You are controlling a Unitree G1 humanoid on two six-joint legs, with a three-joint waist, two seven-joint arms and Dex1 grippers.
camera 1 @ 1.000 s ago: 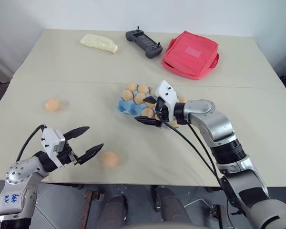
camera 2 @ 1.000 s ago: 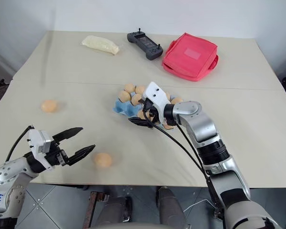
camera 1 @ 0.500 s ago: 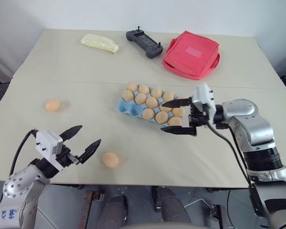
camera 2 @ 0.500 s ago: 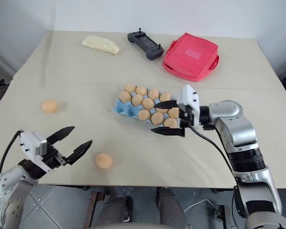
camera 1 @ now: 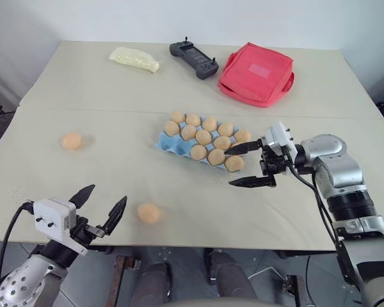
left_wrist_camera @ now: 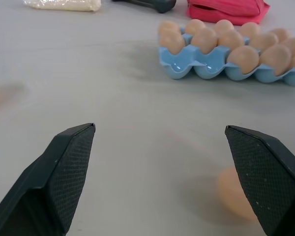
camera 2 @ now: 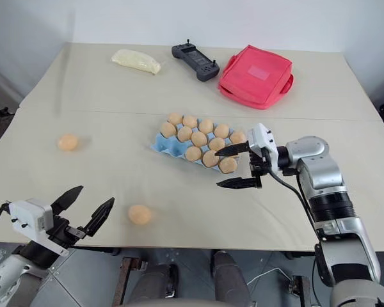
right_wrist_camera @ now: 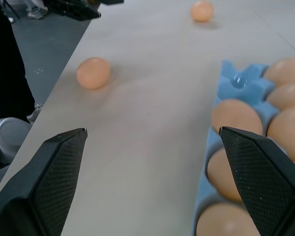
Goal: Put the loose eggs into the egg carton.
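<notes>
Eggs [camera 1: 203, 137] now fill most of the carton [camera 1: 168, 143] after my right gripper [camera 1: 248, 165] pulled away empty and open, leaving two loose for my open left gripper [camera 1: 101, 206].

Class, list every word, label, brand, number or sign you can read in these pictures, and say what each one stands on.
No text can be read in these pictures.
red bag: a paler rectangular patch on top, no lettering legible.
black controller: any markings too small to read.
egg carton, pale yellow packet: no print visible.
</notes>
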